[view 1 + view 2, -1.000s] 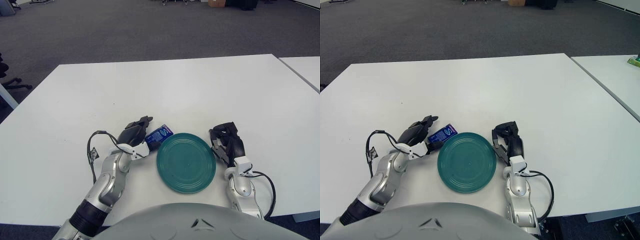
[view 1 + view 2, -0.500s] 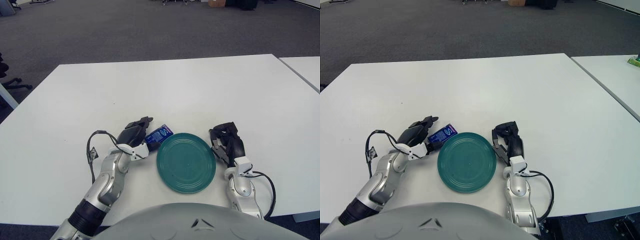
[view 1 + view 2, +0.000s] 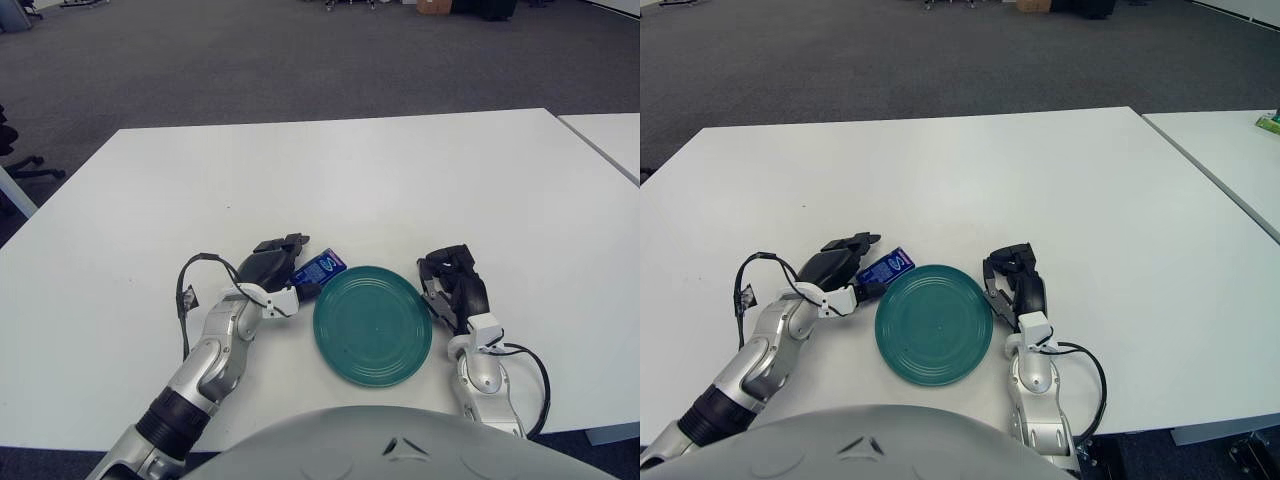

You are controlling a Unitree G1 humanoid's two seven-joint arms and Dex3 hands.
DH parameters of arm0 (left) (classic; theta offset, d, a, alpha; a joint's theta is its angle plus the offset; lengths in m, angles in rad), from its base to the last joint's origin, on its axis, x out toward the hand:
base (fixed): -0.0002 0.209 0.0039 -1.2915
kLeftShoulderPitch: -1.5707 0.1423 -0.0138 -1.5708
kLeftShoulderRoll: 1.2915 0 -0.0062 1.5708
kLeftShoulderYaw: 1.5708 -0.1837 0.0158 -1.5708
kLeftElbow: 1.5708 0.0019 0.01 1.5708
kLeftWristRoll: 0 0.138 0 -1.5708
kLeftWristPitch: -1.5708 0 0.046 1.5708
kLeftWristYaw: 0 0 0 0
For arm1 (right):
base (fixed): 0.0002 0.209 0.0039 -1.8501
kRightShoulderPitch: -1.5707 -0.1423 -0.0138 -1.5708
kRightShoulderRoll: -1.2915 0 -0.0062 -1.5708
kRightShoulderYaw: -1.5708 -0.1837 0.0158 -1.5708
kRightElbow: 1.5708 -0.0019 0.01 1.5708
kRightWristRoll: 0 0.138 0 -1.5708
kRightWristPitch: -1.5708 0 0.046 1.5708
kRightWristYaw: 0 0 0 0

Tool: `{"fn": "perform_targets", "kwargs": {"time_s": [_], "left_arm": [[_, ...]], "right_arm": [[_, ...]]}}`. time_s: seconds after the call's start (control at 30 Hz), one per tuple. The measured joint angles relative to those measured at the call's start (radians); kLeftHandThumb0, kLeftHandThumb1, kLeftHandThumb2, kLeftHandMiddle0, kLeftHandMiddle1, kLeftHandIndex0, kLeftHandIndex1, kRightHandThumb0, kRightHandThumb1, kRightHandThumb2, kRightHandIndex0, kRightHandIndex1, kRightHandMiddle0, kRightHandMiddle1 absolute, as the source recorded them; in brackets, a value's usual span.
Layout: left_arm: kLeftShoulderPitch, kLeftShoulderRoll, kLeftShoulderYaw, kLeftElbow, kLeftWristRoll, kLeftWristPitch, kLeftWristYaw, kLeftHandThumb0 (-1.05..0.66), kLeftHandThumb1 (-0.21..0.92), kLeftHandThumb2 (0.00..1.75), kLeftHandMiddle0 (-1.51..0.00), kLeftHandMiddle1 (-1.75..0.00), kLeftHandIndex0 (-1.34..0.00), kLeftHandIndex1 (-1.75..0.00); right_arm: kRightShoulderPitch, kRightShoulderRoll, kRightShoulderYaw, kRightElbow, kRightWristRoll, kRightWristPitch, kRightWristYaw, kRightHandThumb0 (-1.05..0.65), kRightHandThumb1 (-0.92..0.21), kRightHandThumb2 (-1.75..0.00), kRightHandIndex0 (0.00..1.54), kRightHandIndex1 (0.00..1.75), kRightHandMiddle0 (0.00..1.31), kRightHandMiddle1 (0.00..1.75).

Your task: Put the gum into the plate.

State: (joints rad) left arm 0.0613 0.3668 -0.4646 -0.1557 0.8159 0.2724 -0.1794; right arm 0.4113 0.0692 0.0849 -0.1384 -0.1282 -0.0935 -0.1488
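A small blue gum pack (image 3: 319, 270) lies flat on the white table just off the upper left rim of a teal plate (image 3: 372, 323). My left hand (image 3: 286, 264) is right at the pack's left side, upper fingers (image 3: 284, 246) stretched out past the pack's upper left side and the thumb low beside it. The fingers are spread and do not close on the pack. My right hand (image 3: 452, 285) rests on the table just right of the plate, fingers curled, holding nothing.
The white table (image 3: 380, 180) stretches far ahead and to both sides. A second white table (image 3: 610, 140) stands at the right with a narrow gap between. A black cable loops off my left wrist (image 3: 188, 295).
My left hand has turned slightly but stays by the gum pack's near end. The pack, the plate and my right hand have not moved.
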Motion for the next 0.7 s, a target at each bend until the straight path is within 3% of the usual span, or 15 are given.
{"fn": "perform_targets", "kwargs": {"time_s": [0.17, 0.3, 0.47, 0.7], "left_arm": [[-0.013, 0.005, -0.008, 0.002, 0.005, -0.013, -0.021, -1.00, 0.92, 0.25, -0.21, -0.23, 0.00, -0.69], [-0.016, 0.007, -0.011, 0.004, 0.005, -0.031, -0.030, -0.98, 0.92, 0.25, -0.24, -0.24, 0.00, -0.80], [-0.023, 0.021, -0.015, 0.009, 0.005, -0.067, -0.046, -0.95, 0.92, 0.24, -0.22, -0.42, 0.00, -1.01], [-0.043, 0.043, -0.015, 0.017, -0.007, -0.108, -0.090, -0.95, 0.92, 0.24, -0.15, -0.60, 0.00, -1.12]], "right_arm": [[0.000, 0.002, 0.000, -0.001, 0.000, 0.001, 0.000, -0.35, -0.92, -0.52, 0.35, 0.81, 0.19, 1.75], [0.000, 0.004, 0.000, -0.001, 0.001, 0.000, 0.000, -0.34, -0.92, -0.52, 0.37, 0.82, 0.19, 1.75], [0.000, 0.005, 0.000, 0.000, 0.002, -0.002, 0.001, -0.35, -0.92, -0.52, 0.36, 0.82, 0.19, 1.75], [0.001, 0.007, 0.001, 0.000, 0.003, -0.002, 0.002, -0.35, -0.92, -0.52, 0.37, 0.82, 0.19, 1.75]]}}
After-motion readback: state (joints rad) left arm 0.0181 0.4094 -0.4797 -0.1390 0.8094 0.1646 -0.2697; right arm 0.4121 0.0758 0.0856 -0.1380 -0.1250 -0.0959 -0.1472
